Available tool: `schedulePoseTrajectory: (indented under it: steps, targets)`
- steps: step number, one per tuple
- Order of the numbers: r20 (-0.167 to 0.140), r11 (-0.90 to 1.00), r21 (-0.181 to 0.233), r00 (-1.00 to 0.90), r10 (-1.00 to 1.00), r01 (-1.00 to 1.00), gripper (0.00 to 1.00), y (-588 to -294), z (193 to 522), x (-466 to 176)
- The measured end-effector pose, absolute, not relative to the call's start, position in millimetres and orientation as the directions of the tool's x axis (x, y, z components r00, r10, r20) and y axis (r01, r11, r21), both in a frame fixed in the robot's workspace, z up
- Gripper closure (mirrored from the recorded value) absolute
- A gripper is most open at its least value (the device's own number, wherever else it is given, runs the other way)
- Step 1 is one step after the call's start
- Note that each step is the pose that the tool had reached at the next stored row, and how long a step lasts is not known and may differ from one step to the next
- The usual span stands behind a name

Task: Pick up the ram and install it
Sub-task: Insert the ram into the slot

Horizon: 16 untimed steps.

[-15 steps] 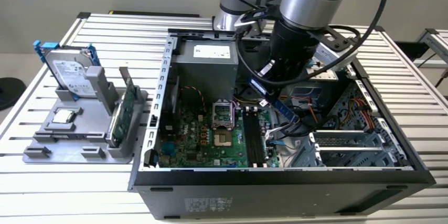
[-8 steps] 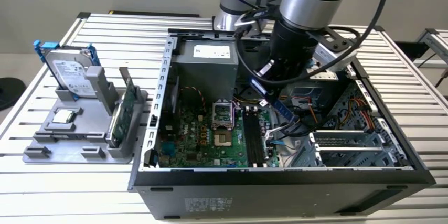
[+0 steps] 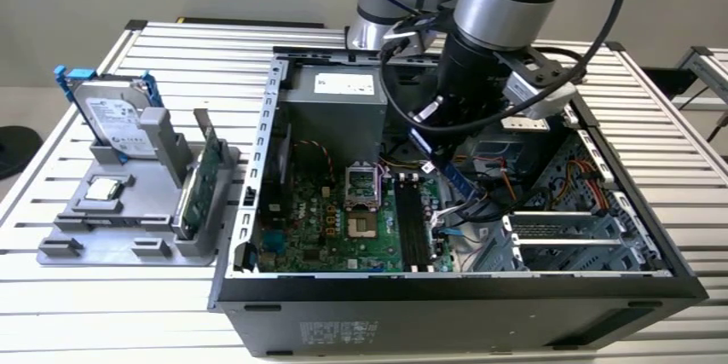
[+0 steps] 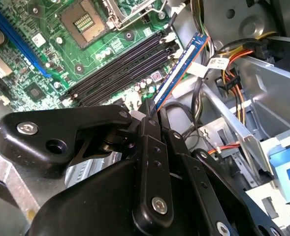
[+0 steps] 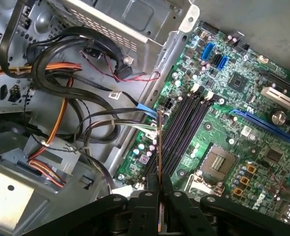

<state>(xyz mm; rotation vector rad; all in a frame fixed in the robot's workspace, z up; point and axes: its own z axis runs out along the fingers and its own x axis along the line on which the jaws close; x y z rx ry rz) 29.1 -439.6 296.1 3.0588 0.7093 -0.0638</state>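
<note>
The gripper is clamped on the ram, holding it edge-on above the motherboard, just beside the black memory slots, inside the open computer case at the exterior view's right.

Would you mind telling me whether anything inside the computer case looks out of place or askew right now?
The ram, clamped in the gripper, hangs tilted above the memory slots, unseated, with loose cables close beside it. Otherwise nothing looks spilled or damaged.
</note>
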Motion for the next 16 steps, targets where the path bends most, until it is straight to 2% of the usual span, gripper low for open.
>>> schedulePoseTrajectory:
  steps: [16]
  targets:
    - [-0.040, -0.925, -0.008, 0.924, 0.381, 0.381, 1.00, -439.7, 293.4, 29.0]
